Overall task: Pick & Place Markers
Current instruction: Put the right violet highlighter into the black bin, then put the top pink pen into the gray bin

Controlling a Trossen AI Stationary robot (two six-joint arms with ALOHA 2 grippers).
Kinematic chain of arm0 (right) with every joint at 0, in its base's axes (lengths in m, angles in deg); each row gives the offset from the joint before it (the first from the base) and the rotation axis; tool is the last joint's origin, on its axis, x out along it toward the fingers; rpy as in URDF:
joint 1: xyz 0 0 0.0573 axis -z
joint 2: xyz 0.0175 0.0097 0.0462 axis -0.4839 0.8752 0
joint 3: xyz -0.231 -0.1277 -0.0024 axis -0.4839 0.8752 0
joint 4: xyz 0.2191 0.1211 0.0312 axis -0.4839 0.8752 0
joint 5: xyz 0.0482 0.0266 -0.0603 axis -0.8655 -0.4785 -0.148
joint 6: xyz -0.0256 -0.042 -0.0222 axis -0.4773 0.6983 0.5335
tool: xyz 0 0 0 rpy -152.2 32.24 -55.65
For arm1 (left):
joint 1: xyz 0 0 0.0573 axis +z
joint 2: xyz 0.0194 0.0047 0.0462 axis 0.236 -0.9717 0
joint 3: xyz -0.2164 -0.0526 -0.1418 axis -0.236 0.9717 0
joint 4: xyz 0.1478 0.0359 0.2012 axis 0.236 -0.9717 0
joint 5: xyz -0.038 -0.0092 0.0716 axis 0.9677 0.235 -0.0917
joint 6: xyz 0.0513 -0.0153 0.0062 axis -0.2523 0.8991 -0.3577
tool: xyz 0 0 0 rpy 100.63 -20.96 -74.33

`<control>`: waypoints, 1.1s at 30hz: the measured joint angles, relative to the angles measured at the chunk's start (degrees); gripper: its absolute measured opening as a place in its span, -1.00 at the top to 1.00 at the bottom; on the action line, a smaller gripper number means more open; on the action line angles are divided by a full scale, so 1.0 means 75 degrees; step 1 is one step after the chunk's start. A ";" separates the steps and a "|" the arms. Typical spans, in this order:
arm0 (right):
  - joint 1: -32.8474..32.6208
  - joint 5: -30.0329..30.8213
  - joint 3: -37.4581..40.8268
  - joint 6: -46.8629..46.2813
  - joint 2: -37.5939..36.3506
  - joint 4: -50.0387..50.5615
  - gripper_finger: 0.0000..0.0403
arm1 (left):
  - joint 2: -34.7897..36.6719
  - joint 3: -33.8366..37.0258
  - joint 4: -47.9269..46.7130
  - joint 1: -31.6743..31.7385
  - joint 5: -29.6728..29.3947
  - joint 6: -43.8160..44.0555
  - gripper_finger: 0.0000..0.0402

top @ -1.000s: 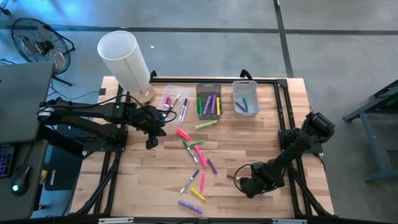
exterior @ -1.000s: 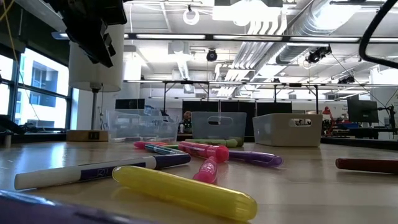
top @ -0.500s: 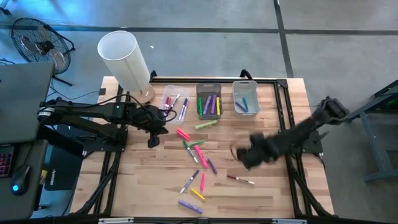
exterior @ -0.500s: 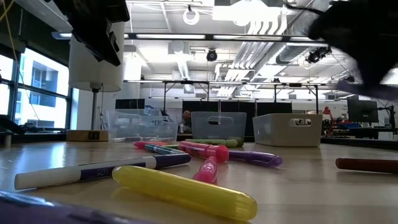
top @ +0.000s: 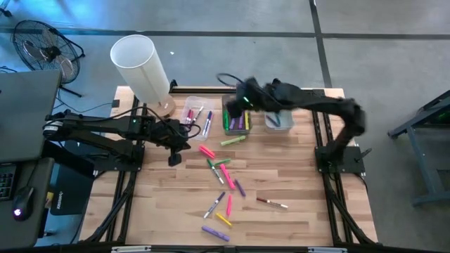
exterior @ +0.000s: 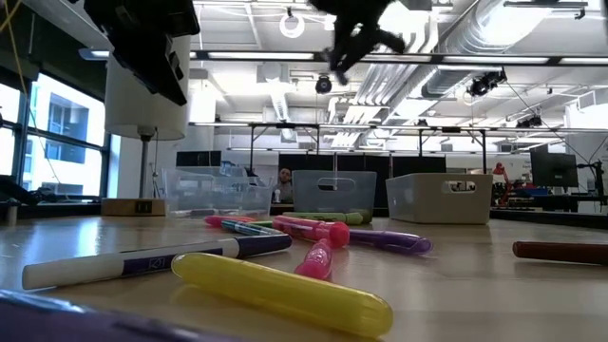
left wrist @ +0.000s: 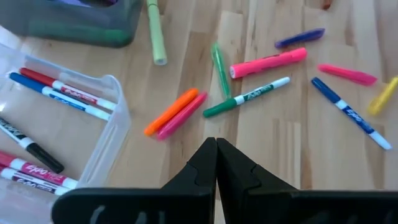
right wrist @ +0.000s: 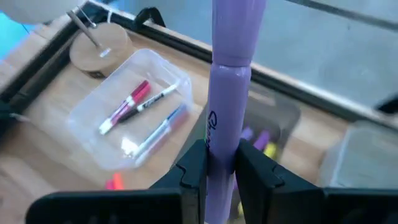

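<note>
Gripping a smooth cylindrical purple marker (right wrist: 227, 93) upright, its ends cut off in the wrist view, the right gripper (right wrist: 219, 163) is reaching high over the tinted middle bin (top: 236, 112), while the left gripper (left wrist: 216, 152), jaws pressed together empty, is hanging beside the markers scattered on the table.

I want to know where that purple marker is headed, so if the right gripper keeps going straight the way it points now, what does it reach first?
Probably the middle bin. The right gripper, shut on the purple marker, hangs above that bin, which already holds green and purple markers. Height above it is unclear.
</note>
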 joint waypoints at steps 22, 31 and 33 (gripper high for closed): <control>0.1182 -0.1905 -0.1859 0.0762 0.3589 0.1852 0.41 | -0.0342 -0.0006 0.0218 0.0000 0.0103 0.0110 0.92; 0.0773 -0.1580 -0.1854 0.1358 0.2891 0.3034 0.36 | -0.0878 -0.0006 0.0516 0.0000 0.0002 -0.0087 0.34; 0.0507 -0.1097 -0.1540 0.1598 0.2509 0.3146 0.36 | -0.0988 -0.0006 0.0538 0.0000 -0.0044 -0.0288 0.25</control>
